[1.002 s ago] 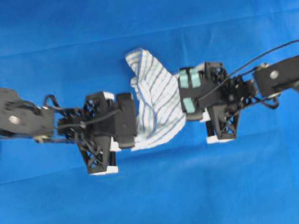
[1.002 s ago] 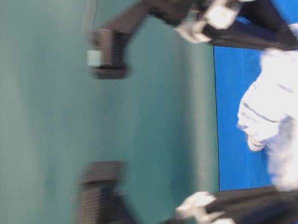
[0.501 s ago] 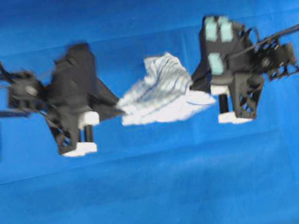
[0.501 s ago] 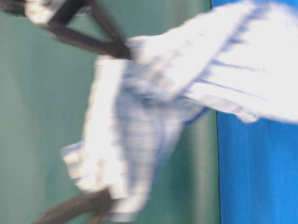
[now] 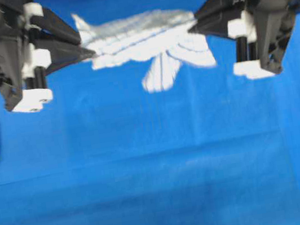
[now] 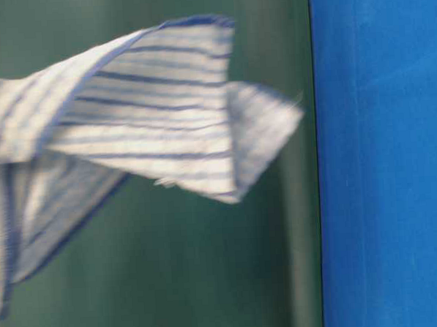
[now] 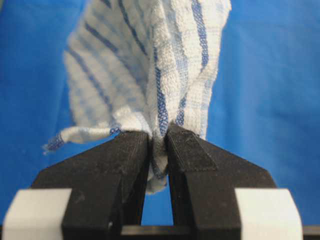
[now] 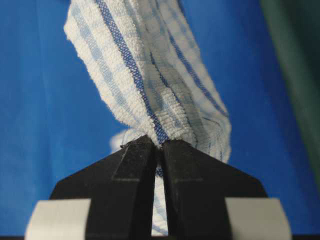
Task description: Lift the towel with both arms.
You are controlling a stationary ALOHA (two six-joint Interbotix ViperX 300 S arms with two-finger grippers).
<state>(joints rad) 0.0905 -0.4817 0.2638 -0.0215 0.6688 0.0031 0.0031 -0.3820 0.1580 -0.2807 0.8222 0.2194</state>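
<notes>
The blue tablecloth spreads below. Above it the towel hangs stretched between the two arms, a loose flap drooping from its middle. The left gripper is clamped on one end, and the right gripper is clamped on the other.

Coarse woven cotton towel
</notes>
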